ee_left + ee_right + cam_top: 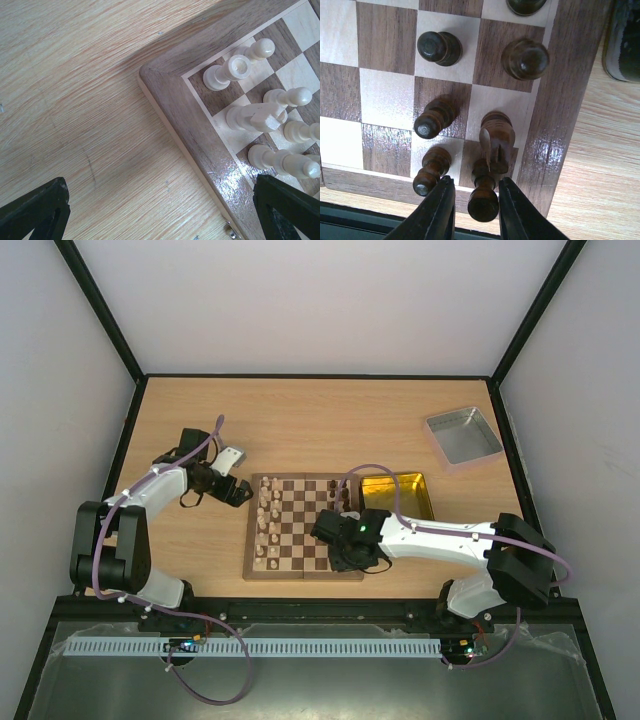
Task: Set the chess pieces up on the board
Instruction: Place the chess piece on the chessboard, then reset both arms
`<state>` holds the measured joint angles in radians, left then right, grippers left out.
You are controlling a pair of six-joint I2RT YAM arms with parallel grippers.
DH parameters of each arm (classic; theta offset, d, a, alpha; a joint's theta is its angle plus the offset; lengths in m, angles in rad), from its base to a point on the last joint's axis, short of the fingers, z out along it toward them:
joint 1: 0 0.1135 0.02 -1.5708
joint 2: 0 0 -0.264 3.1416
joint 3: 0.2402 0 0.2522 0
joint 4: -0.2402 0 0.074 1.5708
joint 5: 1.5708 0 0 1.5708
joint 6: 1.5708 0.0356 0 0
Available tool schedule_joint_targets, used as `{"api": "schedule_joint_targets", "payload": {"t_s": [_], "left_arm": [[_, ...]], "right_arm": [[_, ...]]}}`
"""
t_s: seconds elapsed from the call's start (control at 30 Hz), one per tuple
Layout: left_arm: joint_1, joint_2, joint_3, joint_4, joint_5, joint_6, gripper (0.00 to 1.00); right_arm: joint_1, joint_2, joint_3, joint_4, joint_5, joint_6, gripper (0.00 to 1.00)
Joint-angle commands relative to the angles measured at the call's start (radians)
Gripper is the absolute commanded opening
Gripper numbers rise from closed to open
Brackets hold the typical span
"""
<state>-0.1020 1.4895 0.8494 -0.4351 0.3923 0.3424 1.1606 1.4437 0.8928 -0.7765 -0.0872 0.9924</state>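
The board (300, 574) lies between the arms. Cream chess pieces (268, 520) stand in its left columns and dark ones (340, 495) along its right edge. My right gripper (477, 184) hangs low over the board's near right corner. Its jaws straddle an upright dark piece (483, 200) there, with a gap showing on the left side. A dark knight (496, 135) and dark pawns (434, 117) stand just beyond. My left gripper (160, 215) is wide open over bare table beside the board's far left corner (180, 95), near cream pieces (232, 70).
A gold tin (400, 492) sits against the board's far right side. A silver-grey tray (462, 438) lies at the back right. Black frame rails run along the table's edges.
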Motion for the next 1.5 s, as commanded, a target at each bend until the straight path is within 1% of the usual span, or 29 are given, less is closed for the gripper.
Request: {"api": "schedule_joint_targets", "payload": {"t_s": [0.0, 0.1, 0.13, 0.23, 0.43, 0.5, 0.53, 0.63, 0.7, 0.8, 0.83, 1.0, 1.07, 1.2, 1.37, 1.47], "left_arm": [[-0.005, 0.004, -0.002, -0.002, 0.003, -0.004, 1.0], [-0.005, 0.003, -0.004, -0.003, 0.002, -0.005, 1.0], [-0.005, 0.003, -0.003, -0.003, 0.003, -0.005, 1.0], [-0.005, 0.004, -0.004, -0.002, 0.0, -0.005, 1.0], [-0.005, 0.004, 0.002, -0.007, -0.005, -0.005, 1.0], [-0.003, -0.015, 0.002, 0.011, -0.054, -0.007, 1.0], [0.0, -0.034, -0.004, 0.024, -0.101, -0.007, 1.0], [0.016, -0.091, -0.002, 0.026, -0.147, 0.013, 1.0], [0.03, -0.116, 0.012, 0.0, -0.149, 0.038, 1.0], [0.047, -0.156, 0.048, -0.083, -0.139, 0.1, 1.0], [0.048, -0.174, 0.064, -0.125, -0.125, 0.13, 1.0], [0.034, -0.301, 0.172, -0.372, 0.018, 0.245, 1.0], [-0.009, -0.351, 0.204, -0.43, 0.014, 0.257, 1.0], [-0.123, -0.42, 0.172, -0.452, -0.056, 0.259, 1.0], [-0.188, -0.479, 0.101, -0.462, 0.001, 0.285, 1.0], [-0.207, -0.482, 0.077, -0.464, -0.003, 0.289, 1.0]], "right_arm": [[0.01, -0.019, 0.025, -0.047, 0.037, 0.011, 0.24], [0.01, -0.022, 0.048, -0.07, 0.051, 0.006, 0.24], [0.009, -0.024, 0.058, -0.077, 0.054, 0.004, 0.27], [0.009, -0.034, 0.087, -0.106, 0.074, -0.001, 0.28], [0.008, -0.065, 0.151, -0.17, 0.122, -0.002, 0.34], [0.007, -0.087, 0.173, -0.195, 0.158, 0.002, 0.35], [0.005, -0.1, 0.184, -0.205, 0.174, 0.003, 0.37], [-0.003, -0.155, 0.208, -0.227, 0.231, 0.004, 0.48], [-0.009, -0.199, 0.213, -0.241, 0.268, 0.006, 0.62], [-0.015, -0.252, 0.217, -0.26, 0.309, 0.008, 0.77], [-0.014, -0.267, 0.219, -0.269, 0.323, 0.006, 0.78], [-0.014, -0.342, 0.199, -0.278, 0.404, -0.016, 0.79], [-0.013, -0.361, 0.176, -0.254, 0.425, -0.035, 0.8], [-0.012, -0.371, 0.099, -0.149, 0.426, -0.096, 0.8], [-0.011, -0.411, 0.021, 0.008, 0.364, -0.154, 0.81], [-0.012, -0.448, 0.002, 0.041, 0.359, -0.16, 0.81]]}}
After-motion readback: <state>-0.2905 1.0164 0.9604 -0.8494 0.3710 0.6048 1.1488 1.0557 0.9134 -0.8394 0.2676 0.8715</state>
